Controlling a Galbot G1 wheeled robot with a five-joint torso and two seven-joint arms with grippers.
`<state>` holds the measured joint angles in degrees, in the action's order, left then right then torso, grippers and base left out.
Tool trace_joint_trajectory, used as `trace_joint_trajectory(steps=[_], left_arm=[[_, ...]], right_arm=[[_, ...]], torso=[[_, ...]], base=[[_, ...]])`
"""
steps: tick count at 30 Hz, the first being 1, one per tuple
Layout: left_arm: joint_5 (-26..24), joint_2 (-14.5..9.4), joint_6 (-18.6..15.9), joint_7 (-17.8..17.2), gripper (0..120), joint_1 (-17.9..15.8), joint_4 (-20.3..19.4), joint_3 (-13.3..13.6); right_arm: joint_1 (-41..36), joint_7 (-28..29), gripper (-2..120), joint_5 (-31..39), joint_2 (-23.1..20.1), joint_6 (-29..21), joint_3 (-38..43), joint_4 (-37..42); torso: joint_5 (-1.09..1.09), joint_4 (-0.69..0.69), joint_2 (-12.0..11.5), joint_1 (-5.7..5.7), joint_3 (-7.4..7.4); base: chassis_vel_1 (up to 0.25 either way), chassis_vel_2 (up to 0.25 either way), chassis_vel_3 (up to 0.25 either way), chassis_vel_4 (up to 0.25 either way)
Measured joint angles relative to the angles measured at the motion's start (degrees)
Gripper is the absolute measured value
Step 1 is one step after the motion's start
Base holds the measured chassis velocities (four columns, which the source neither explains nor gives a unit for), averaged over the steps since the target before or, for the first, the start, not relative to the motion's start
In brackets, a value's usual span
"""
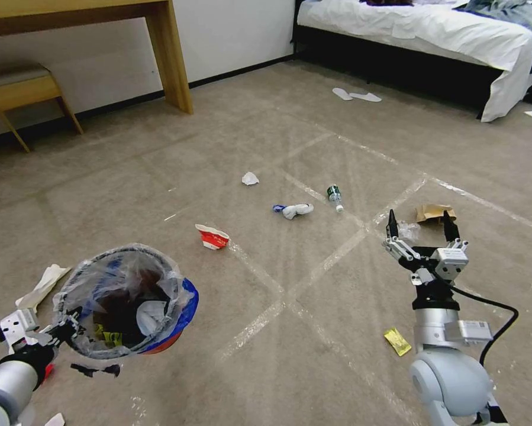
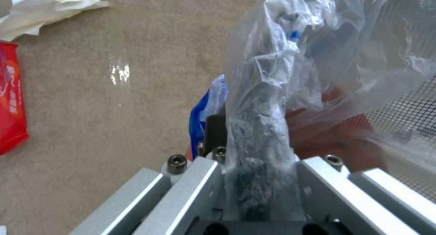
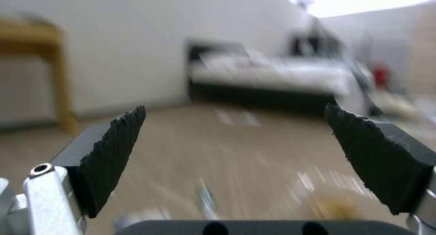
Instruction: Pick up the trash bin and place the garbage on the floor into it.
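Note:
My left gripper [image 1: 64,331] is shut on the rim of the trash bin [image 1: 180,319], a dark wire-mesh basket with a grey-black rim and a crinkled clear liner, held above the floor [image 1: 289,284] at the lower left. The left wrist view shows the bin's rim [image 2: 200,115] and liner pinched between my fingers. My right gripper [image 1: 421,228] hangs open above the carpet, near a clear wrapper [image 1: 409,231] and a brown paper bag [image 1: 434,212]. Garbage lies scattered: a crushed red-white cup [image 1: 213,236], a tissue wad [image 1: 250,178], a white wad [image 1: 295,210], a green-label bottle [image 1: 335,196] and a yellow wrapper [image 1: 397,341].
A wooden desk leg [image 1: 171,59] and a stool [image 1: 23,89] stand at the back left. A bed [image 1: 431,35] fills the back right, with flat white slippers [image 1: 355,94] before it. White paper [image 1: 41,287] lies left of the bin; a red packet [image 2: 11,98] lies beside it.

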<state>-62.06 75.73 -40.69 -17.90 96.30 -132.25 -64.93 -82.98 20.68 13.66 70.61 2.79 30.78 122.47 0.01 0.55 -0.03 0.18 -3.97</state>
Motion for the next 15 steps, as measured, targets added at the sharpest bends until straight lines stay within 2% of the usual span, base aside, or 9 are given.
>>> trace_joint_trajectory(steps=[2, 3, 4, 6, 7, 8, 11, 13, 15], left_arm=[[0.09, -0.03, 0.02, 0.0, 1, -0.19, 0.32, 0.26], [0.09, -0.03, 0.02, 0.0, 1, -0.19, 0.32, 0.26], [0.27, -0.04, 0.04, 0.0, 1, -0.41, 0.63, 0.51], [0.3, -0.05, 0.04, 0.0, 1, -0.49, 0.72, 0.59], [0.42, -0.02, 0.14, 0.01, 1, -0.76, 1.1, 0.91], [0.5, -0.01, 0.18, 0.03, 1, -0.83, 1.29, 1.01], [0.6, -0.01, 0.28, 0.12, 1, -0.88, 1.53, 1.1], [0.85, -0.12, 0.52, 0.45, 1, -1.01, 2.06, 1.15], [0.88, -0.17, 0.62, 0.52, 1, -1.05, 2.17, 1.16]], right_arm=[[0.34, 6.26, 100, 7.2, -1.72, -10.48, -0.96, -0.92], [0.34, 6.26, 100, 7.2, -1.72, -10.48, -0.96, -0.92], [1.09, 10.49, 100, 13.37, -3.18, -17.99, -1.52, -3.43], [1.45, 11.76, 100, 15.08, -3.66, -20.18, -1.72, -4.74], [2.4, 14.95, 100, 20.39, -4.92, -25.54, -2.63, -9.82], [2.81, 16.23, 100, 23.15, -5.43, -28.16, -2.9, -12.22], [3.16, 17.23, 100, 26.27, -5.75, -30.71, -3.03, -14.16], [4.66, 19.45, 100, 32.45, -5.84, -35.56, -3.92, -19.27], [5.42, 19.9, 100, 32.8, -5.49, -35.92, -4.43, -21.17]], torso=[[0.0, 0.01, 0.0, -0.01, 0.0], [0.0, 0.01, 0.0, -0.01, 0.0], [0.0, 0.01, 0.0, -0.01, 0.0], [0.0, 0.01, 0.0, -0.01, 0.0], [0.02, 0.0, 0.0, 0.0, -0.01], [0.04, 0.0, 0.0, 0.0, -0.01], [0.01, 0.01, 0.0, 0.0, -0.01], [0.0, 0.01, 0.0, 0.0, 0.0], [-0.01, 0.01, 0.0, -0.01, 0.0]], base=[[0.0, 0.0, 0.0, 0.0], [0.0, 0.0, 0.0, 0.0], [0.0, 0.0, 0.0, 0.0], [0.0, 0.0, 0.0, 0.0], [0.0, 0.0, 0.0, 0.0], [0.0, 0.0, 0.0, 0.0], [0.0, 0.0, 0.0, 0.0], [0.0, 0.0, 0.0, 0.0], [0.0, 0.0, 0.0, 0.0]])
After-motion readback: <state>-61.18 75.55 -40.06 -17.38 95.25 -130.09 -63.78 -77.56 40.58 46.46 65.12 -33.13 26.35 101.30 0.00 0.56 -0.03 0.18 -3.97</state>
